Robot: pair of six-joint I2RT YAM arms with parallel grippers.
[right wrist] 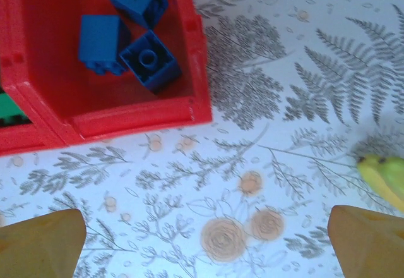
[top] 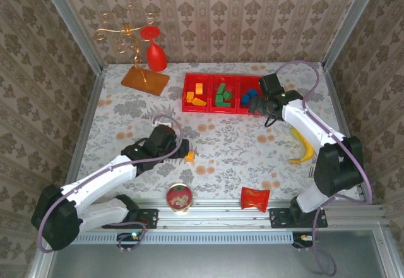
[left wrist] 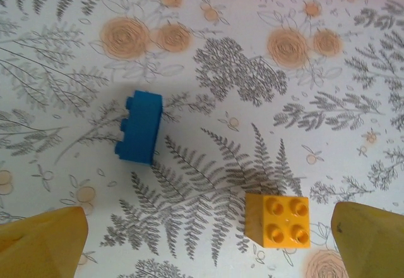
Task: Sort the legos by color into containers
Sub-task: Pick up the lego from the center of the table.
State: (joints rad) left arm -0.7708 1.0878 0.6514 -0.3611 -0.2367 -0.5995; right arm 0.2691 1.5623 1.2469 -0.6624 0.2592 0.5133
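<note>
Two loose legos: a yellow block (left wrist: 278, 220) and a blue block (left wrist: 140, 126) lie on the flowered table (left wrist: 265, 69) under the left arm. They're near each other but not touching; the yellow one is studs-up and the blue one is on its side.
Left gripper (left wrist: 203, 234): the fingers (left wrist: 41, 243) are spread wide with nothing pinched. The yellow block lies between them, much closer to the right-hand finger in the wrist view.
Right gripper (right wrist: 203, 234): also spread wide and empty, hovering just beside the near rim of the containers (right wrist: 126, 123).
Bins: three red ones in a row at the far side of the table. From above we see orange-yellow in the leftmost, green in the middle and blue in the rightmost, where three blue pieces (right wrist: 136, 44) sit.
Step in hand: we reckon it's the left arm picking up the yellow block.
How we'd do it: slide sideways until the block is centred, square the pads to two flat sides, come straight down and close low on the body, not the studs. Keep off the blue block so it doesn't get knocked.
After that: carry it to the leftmost bin and let go low — a drop from high up could bounce it in with the green.
Ignore: the banana (right wrist: 385, 174) by the right arm isn't ours to sort.
</note>
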